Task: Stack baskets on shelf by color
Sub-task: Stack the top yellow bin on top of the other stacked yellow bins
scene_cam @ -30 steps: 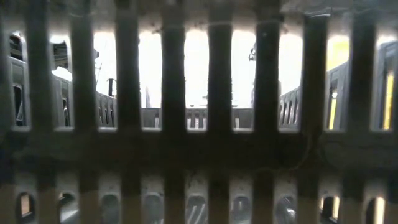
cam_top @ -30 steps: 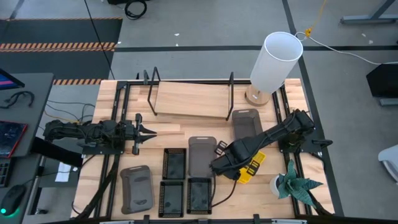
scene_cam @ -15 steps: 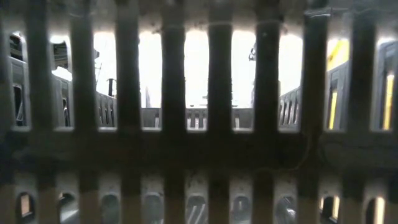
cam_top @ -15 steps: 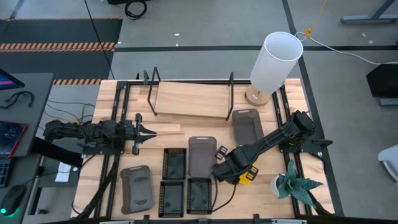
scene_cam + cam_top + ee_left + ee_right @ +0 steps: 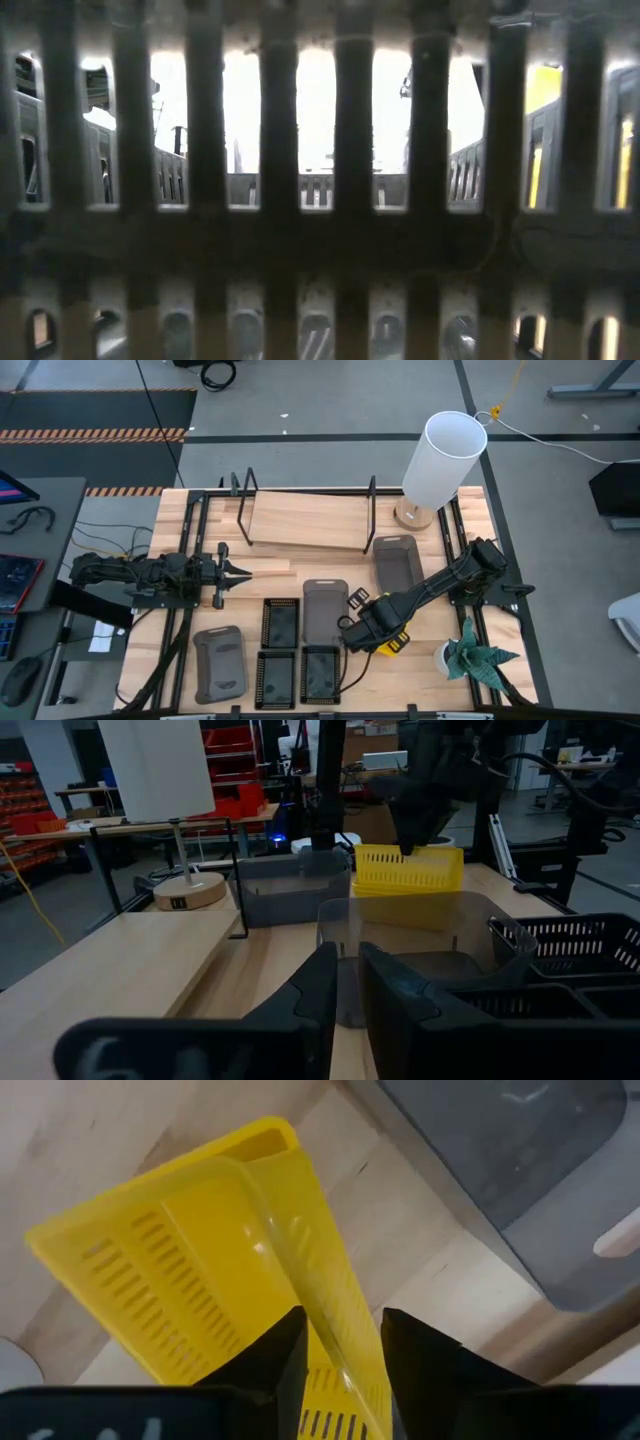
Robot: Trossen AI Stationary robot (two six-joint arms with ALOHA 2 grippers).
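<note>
A yellow basket (image 5: 392, 645) lies on the table right of centre, mostly under my right arm. In the left wrist view this yellow basket (image 5: 405, 870) shows its slotted side. My right gripper (image 5: 340, 1325) hangs above it, open, one finger on each side of its long wall (image 5: 300, 1250). At the table's left, my left gripper (image 5: 245, 570) waits, open by a narrow gap, with nothing in it. Grey baskets (image 5: 325, 610) and black mesh baskets (image 5: 281, 622) lie flat on the tabletop. The wooden shelf (image 5: 305, 520) at the far middle carries nothing. My right gripper straddles the yellow basket's long wall from above, one finger inside (image 5: 270, 1355) and one outside. I cannot tell whether either finger touches the wall.
A white lamp (image 5: 440, 460) stands at the far right, next to another grey basket (image 5: 397, 560). A small plant (image 5: 470, 655) is at the near right. More black baskets (image 5: 321, 672) and a grey one (image 5: 219, 665) line the near edge. Dark mesh bars (image 5: 280, 180) fill the low view.
My right gripper has gone down a little and opened, and now covers more of the yellow basket, so less yellow shows from above.
</note>
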